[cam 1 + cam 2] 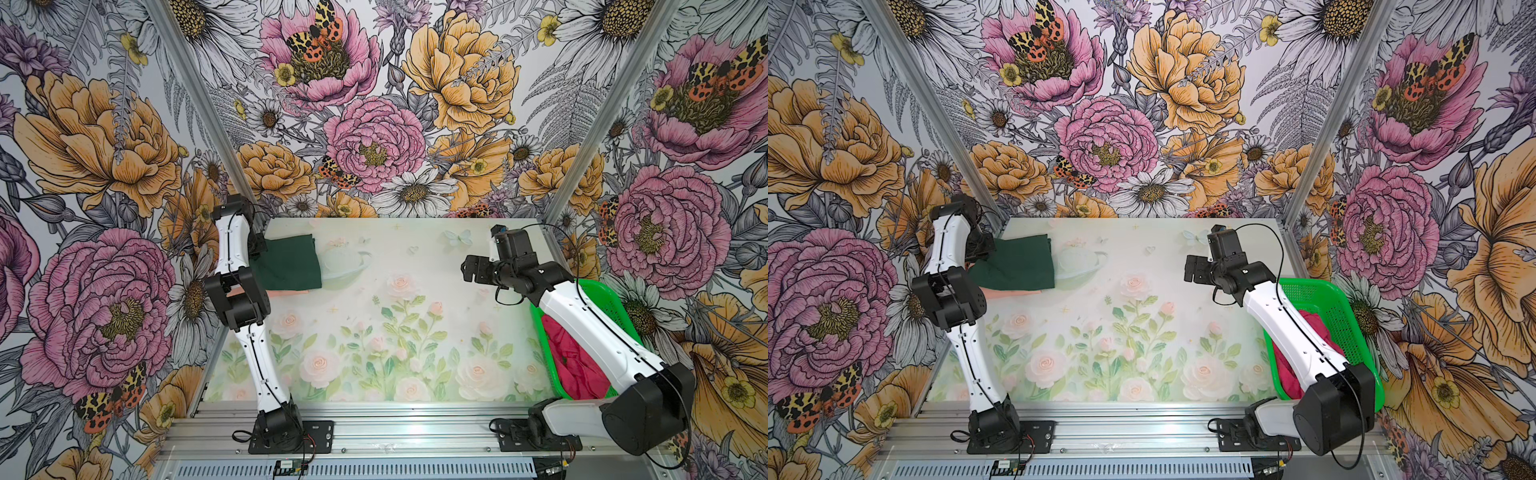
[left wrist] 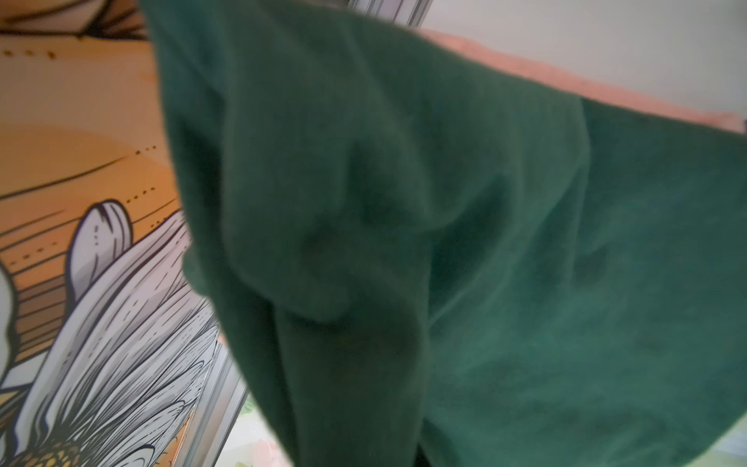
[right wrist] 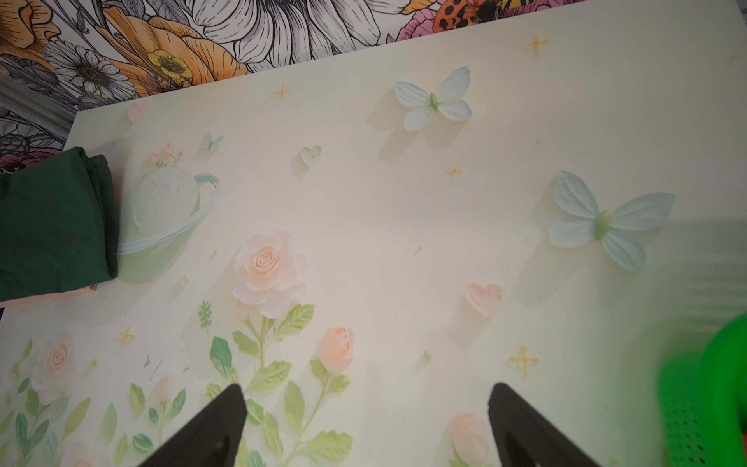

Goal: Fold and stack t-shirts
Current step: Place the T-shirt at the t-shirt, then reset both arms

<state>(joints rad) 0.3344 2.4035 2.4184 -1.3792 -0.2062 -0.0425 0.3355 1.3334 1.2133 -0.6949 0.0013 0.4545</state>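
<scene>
Nearest, the crimson t-shirt [image 1: 575, 361] lies crumpled in the green basket [image 1: 602, 299], not yet folded. Farther off, the right gripper [image 1: 468, 269] hovers wide open and empty. Farthest, the dark green t-shirt [image 1: 291, 266] sits on the peach t-shirt [image 1: 286, 292]. The closed left gripper [image 1: 986, 249] seemingly pinches the green edge, and only the left wrist view shows that cloth lifted. Next: release it and fetch the crimson one.

Left gripper probably behind green t-shirt [image 2: 404, 242]

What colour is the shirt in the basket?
Crimson pink; the shirt shows best in a top view.
</scene>
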